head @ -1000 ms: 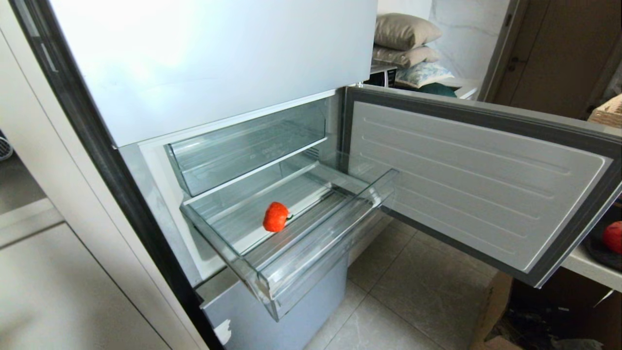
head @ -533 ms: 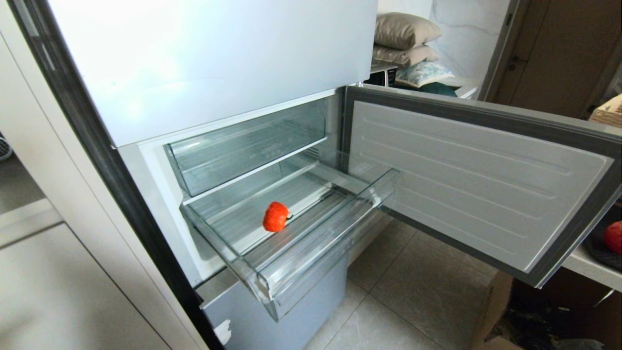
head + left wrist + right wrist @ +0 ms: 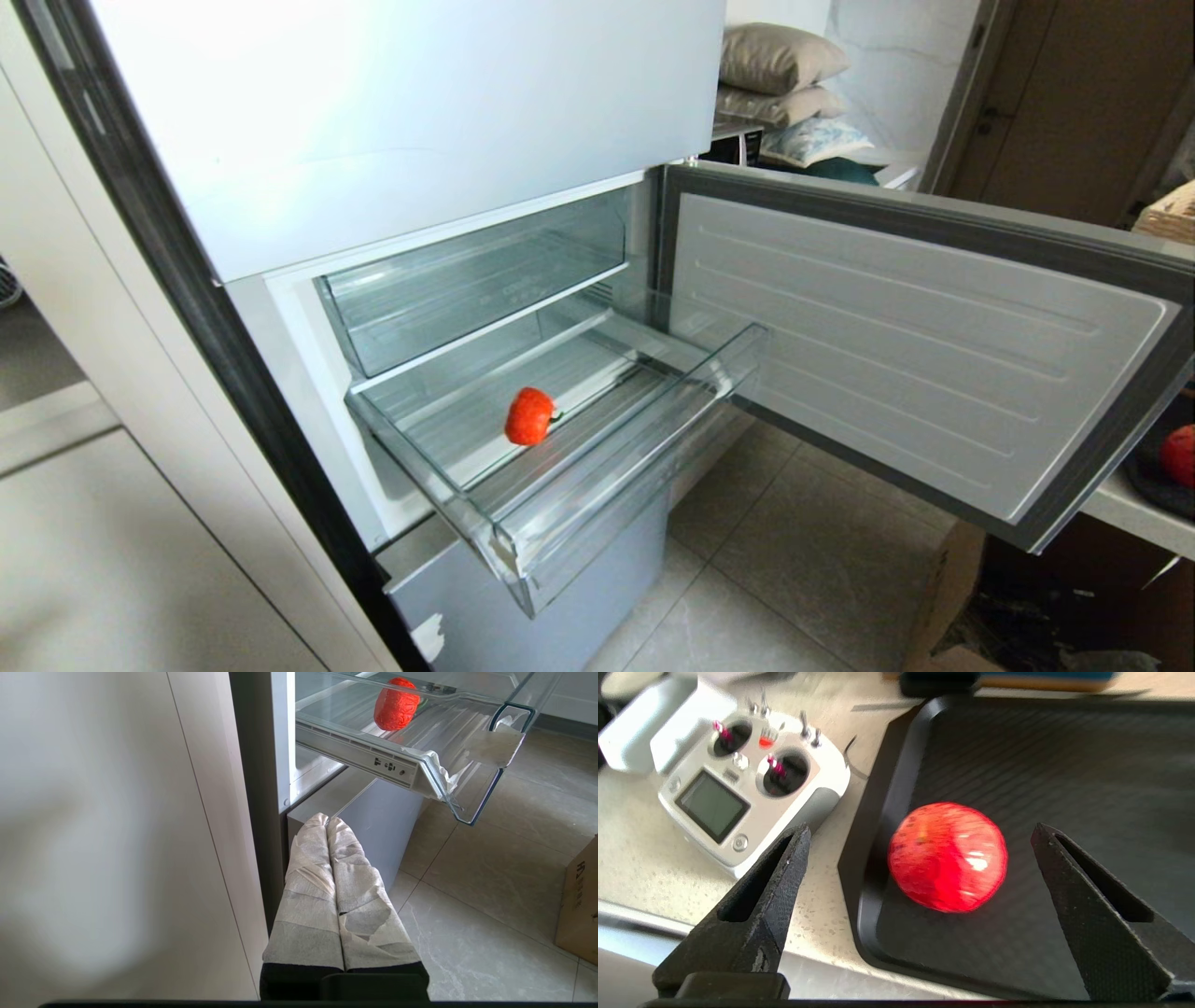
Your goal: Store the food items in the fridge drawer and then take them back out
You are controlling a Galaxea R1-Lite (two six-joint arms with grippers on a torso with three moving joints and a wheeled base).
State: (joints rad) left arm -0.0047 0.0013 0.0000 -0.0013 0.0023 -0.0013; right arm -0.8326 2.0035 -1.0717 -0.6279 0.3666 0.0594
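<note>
Wide-spread right gripper (image 3: 920, 833) hovers above red apple (image 3: 948, 857) on black tray (image 3: 878, 812), seen only by right wrist view; left gripper (image 3: 327, 823), fingers together, below fridge drawer (image 3: 467, 788).

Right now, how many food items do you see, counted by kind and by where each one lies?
Orange-red ribbed toy vegetable in the pulled-out clear fridge drawer: 1
Red apple on the black tray, between the open fingers of the right hand: 1
Total: 2
</note>
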